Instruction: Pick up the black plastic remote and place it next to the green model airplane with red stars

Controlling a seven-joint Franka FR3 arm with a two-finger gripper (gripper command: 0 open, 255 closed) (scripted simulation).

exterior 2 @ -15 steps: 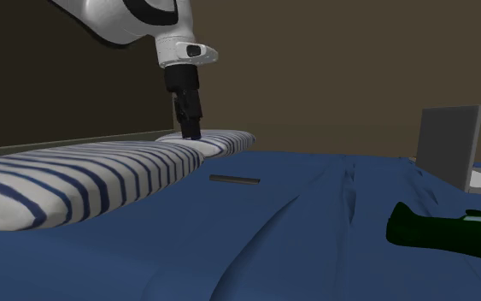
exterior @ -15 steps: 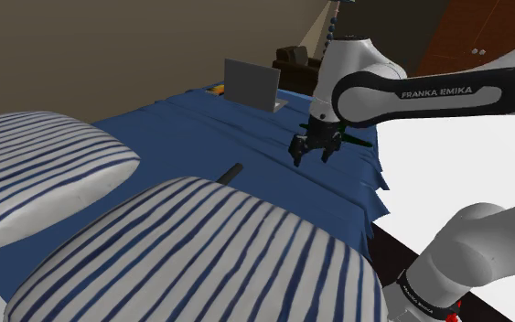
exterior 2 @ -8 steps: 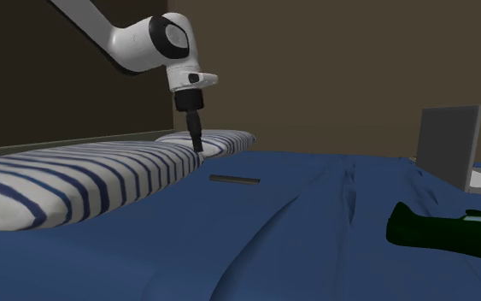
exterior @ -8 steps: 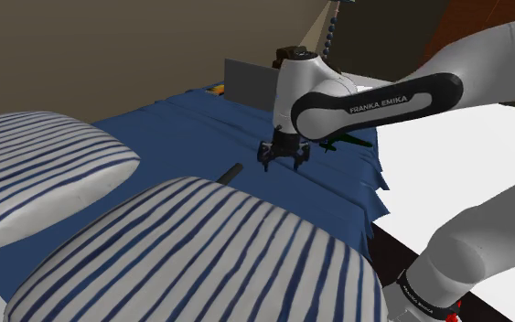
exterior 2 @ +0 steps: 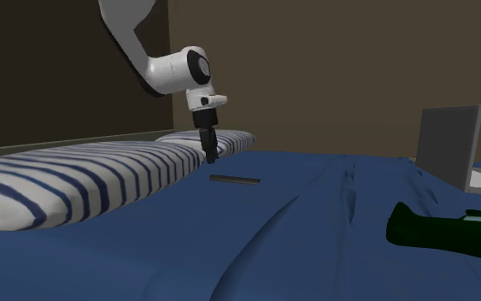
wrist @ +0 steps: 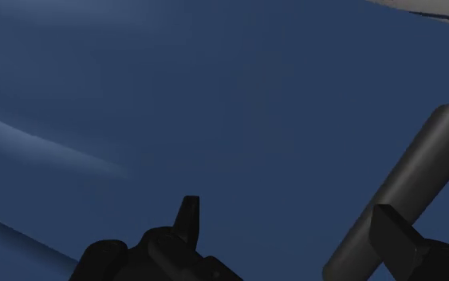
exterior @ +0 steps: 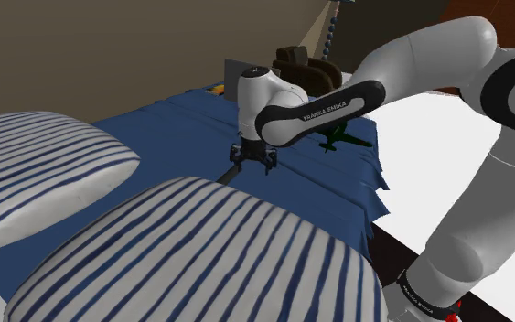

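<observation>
ON THE BED: The black gripper [exterior 2: 210, 156] hangs low over a blue bedspread [exterior 2: 255, 256], its fingers spread wide and clasping nothing. In the wrist view the dark, rod-like remote [wrist: 410, 180] lies flat on the cloth. It slants past one fingertip [wrist: 391, 230] rather than lying between the two, and whether that finger touches it cannot be told. In the shoulder view the remote lies at the edge of a blue-and-white striped pillow [exterior: 200, 247], just beside the gripper. White letters on a dark band of the arm [exterior: 411, 64] read "FRANKA EMIKA". The dark green model airplane [exterior 2: 443, 231] lies well apart from the remote, near the bed's edge, with an open grey laptop [exterior 2: 448, 141] beyond it. A second pillow [exterior: 36, 165] lies beside the first. In the shoulder view the arm crosses in front of the laptop.
</observation>
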